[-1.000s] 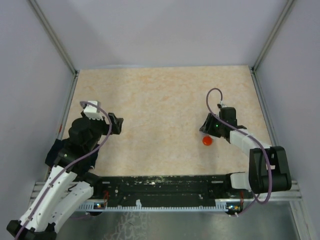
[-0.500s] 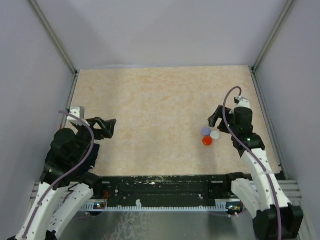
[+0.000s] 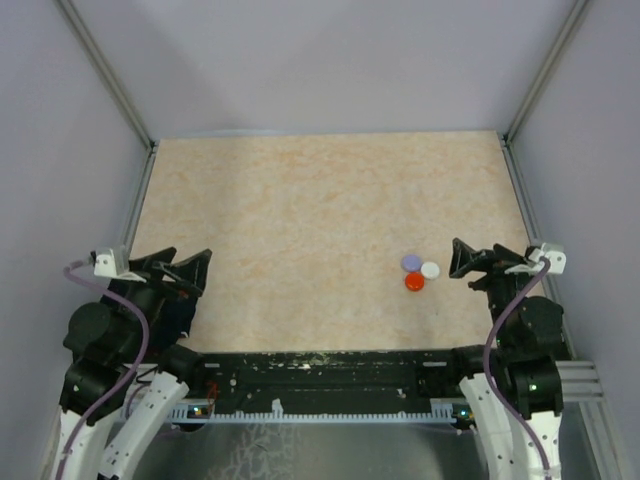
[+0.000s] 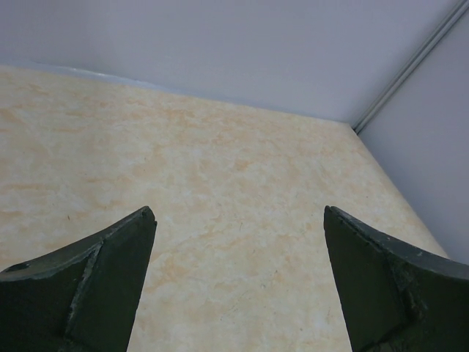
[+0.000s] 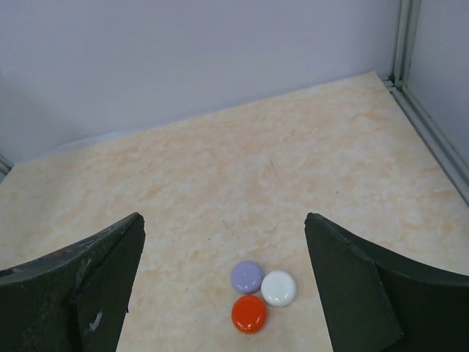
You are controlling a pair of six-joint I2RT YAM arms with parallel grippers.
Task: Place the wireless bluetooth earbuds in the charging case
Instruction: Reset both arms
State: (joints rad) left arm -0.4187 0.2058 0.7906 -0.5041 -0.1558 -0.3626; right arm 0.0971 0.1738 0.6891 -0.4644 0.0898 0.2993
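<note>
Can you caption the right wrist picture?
Open right gripper facing round purple disc, white disc and red disc clustered on beige table.

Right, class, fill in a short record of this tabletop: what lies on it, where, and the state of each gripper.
surface: beige marbled table
purple disc: right part of the table, farthest of the three from the arm bases
white disc: beside the purple one, on the right arm's side
red disc: nearest the arm bases
grouping: three discs packed in a tight triangle
earbuds: none visible in any view
left gripper: open, empty, over bare table
right gripper: open, empty, facing the discs, not touching them
</note>
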